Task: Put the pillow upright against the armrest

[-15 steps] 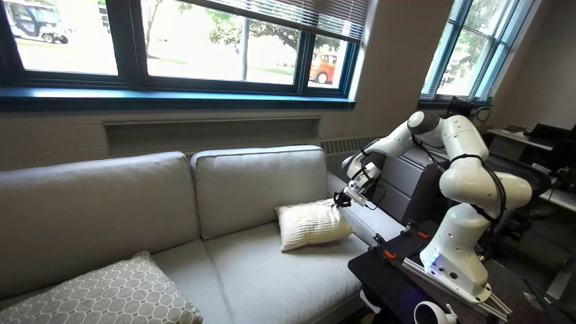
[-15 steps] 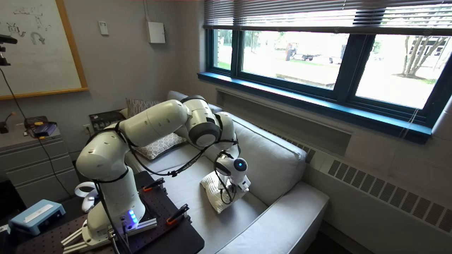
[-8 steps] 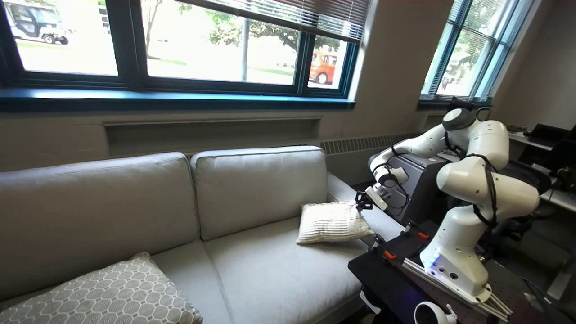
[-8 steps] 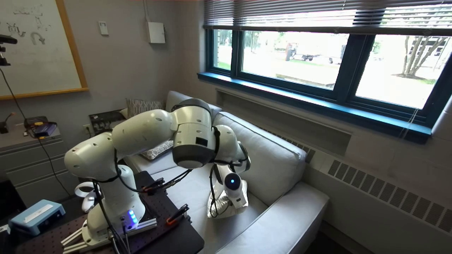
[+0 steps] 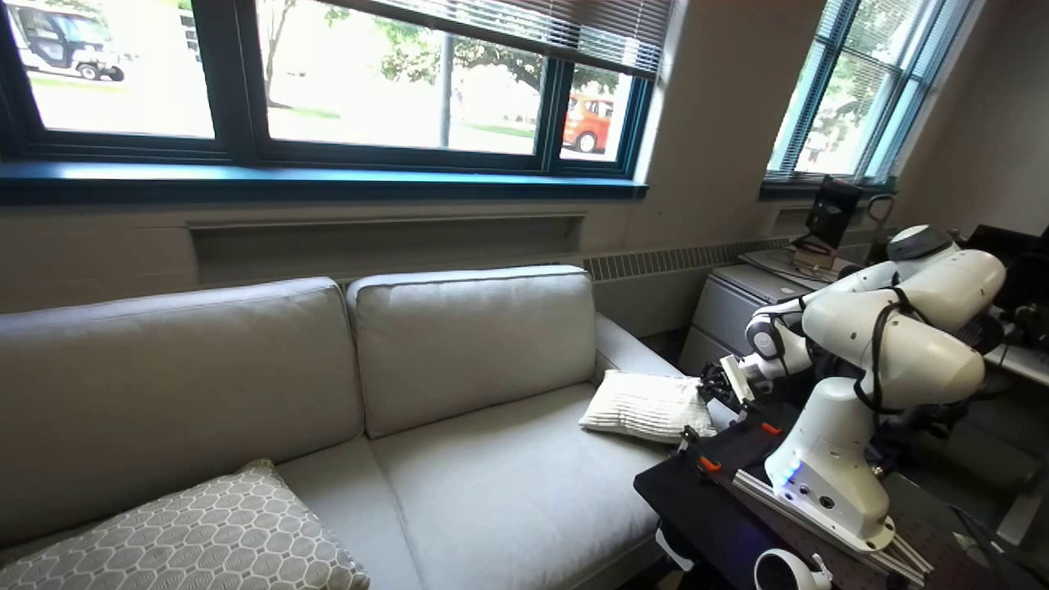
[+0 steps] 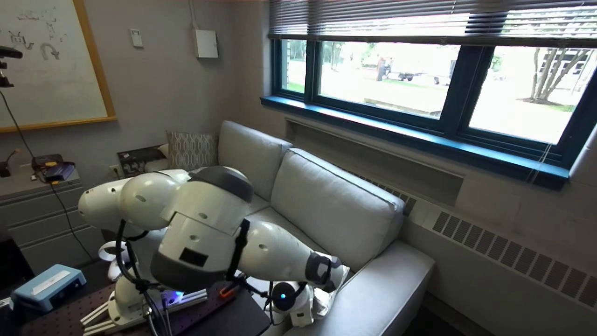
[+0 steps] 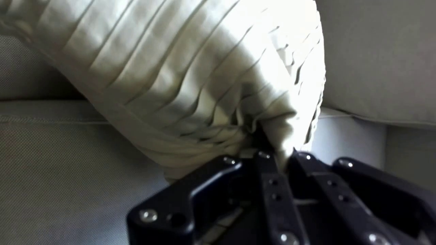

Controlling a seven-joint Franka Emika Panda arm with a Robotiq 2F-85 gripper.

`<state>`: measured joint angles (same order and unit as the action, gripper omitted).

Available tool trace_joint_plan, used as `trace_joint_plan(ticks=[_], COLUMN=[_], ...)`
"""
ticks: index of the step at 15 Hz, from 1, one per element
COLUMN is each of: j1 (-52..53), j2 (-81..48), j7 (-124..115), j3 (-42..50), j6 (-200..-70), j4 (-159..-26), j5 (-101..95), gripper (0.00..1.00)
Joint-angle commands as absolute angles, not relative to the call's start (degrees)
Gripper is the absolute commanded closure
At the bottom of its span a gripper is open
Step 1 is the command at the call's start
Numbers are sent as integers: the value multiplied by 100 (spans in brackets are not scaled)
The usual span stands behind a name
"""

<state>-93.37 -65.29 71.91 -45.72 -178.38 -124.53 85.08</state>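
Mostly hidden in an exterior view: pillow point(image 6: 322, 302) | end effector point(image 7: 284, 158): pinching it

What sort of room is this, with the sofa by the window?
Probably an office or lab with somewhere to lounge, judging by the rectangular whiteboard framed in yellow-brown, the boxy grey metal-looking drawer cabinet and the long pale-grey fabric sofa.

The arm point(image 6: 205, 219) mostly hides the pillow point(image 6: 322, 302) beside the armrest point(image 6: 383, 288).

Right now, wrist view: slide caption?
End effector pinching the pleated cream-white pillow by a gathered fold, grey upholstery behind.
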Motion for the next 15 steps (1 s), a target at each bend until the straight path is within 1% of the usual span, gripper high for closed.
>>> trace_joint_plan(ticks=[1,2,7,11,13,15], j1=[-9660,-9474,-7909,-6277,-5380,-4438], j2=[-6700,-6553,-4969,-3768,-3193,-2597], j7=[8469,8699,9426,9838,10035,9132], j3=[-5251,-5314,-4608,-3857,-3438,-2938], j6=[-18414,-18457,-17345,-16912,-16954,-17343], j4=[-12271,-12162,-12111,-12206,-12263,-12218], j5=[10040,10506,12745,14585,15514,15102], gripper=[98,98,98,98,98,98])
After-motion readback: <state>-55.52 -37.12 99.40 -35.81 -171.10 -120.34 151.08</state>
